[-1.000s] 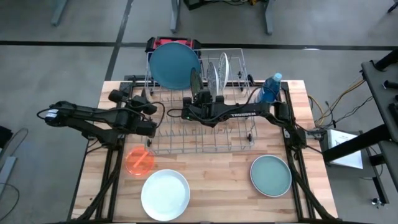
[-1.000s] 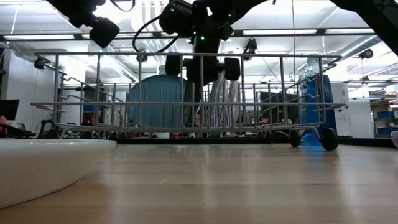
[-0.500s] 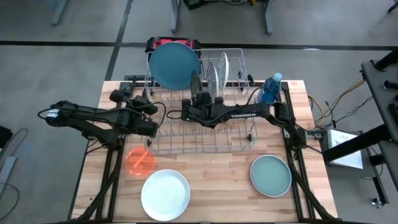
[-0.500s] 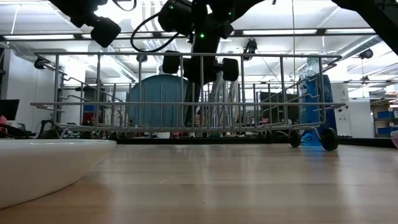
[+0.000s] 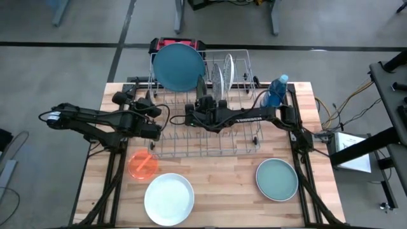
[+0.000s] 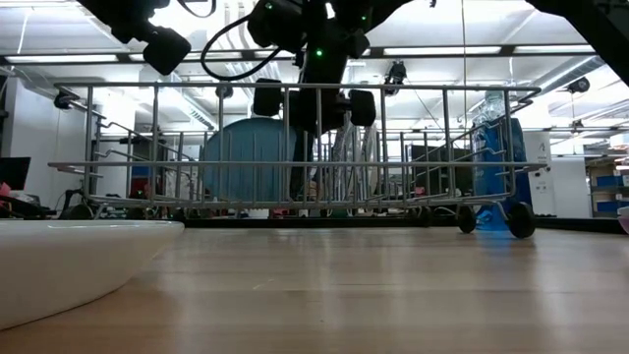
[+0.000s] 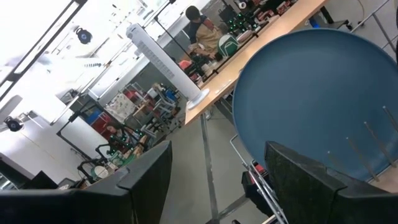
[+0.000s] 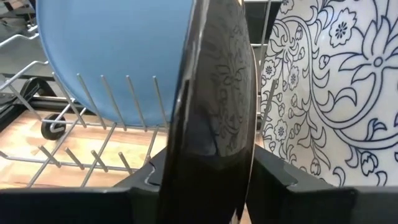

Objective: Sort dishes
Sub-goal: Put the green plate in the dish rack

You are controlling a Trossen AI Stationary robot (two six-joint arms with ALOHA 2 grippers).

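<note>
The right hand point(image 5: 202, 102) is over the wire rack point(image 5: 248, 143), at a dark plate point(image 8: 214, 118) that stands on its edge there. One finger shows on each side of the plate, with the fingers a little apart; I cannot tell if they are touching it. Just beside the dark plate stands a white plate with blue flowers point(image 8: 329, 87), and on its other side a big blue plate point(image 5: 179, 66) stands at the back of the rack. The left hand point(image 5: 147, 102) waits by the rack's left side with its fingers wide apart and nothing in them. On the counter point(image 5: 222, 191) in front lie a small orange plate point(image 5: 142, 163), a white plate point(image 5: 168, 198) and a green plate point(image 5: 277, 179). A blue bottle point(image 5: 276, 90) stands by the rack's right end.
</note>
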